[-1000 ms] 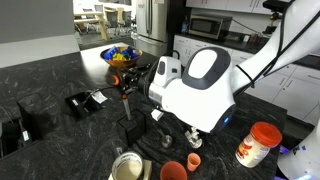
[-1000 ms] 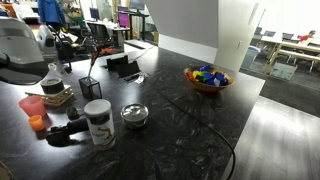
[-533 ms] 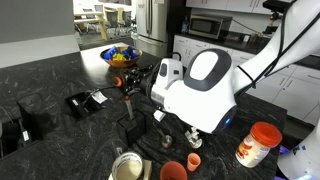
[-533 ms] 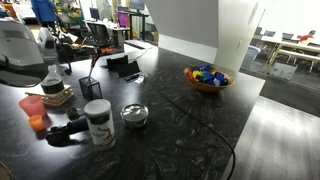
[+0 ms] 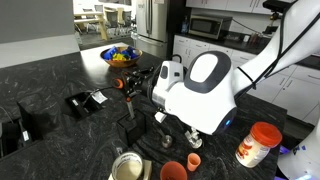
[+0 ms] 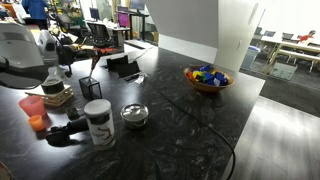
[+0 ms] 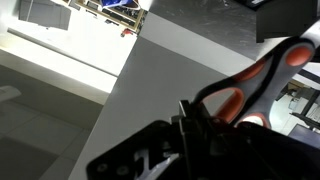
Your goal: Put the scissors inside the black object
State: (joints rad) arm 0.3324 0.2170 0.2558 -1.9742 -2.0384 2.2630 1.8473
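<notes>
Hand [image 5: 133, 82]: closed on the scissors [image 5: 118, 83], gripping at the orange-red handle loops. The wrist view confirms it, with the loops of the scissors [image 7: 272, 72] sitting directly against the dark fingers of the hand [image 7: 215, 115].

Scissors position: suspended above the black object [image 6: 92, 89], blades pointing down. In an exterior view the slim blades [image 6: 94, 66] reach down to the rim of the black object. It cannot be determined whether the tips are inside.

Black object: upright on the table [image 6: 180, 120]. A metal tin [image 6: 134, 114] and a white jar [image 6: 98, 122] stand near it. A bowl [image 6: 207, 78] stands well apart from it.
</notes>
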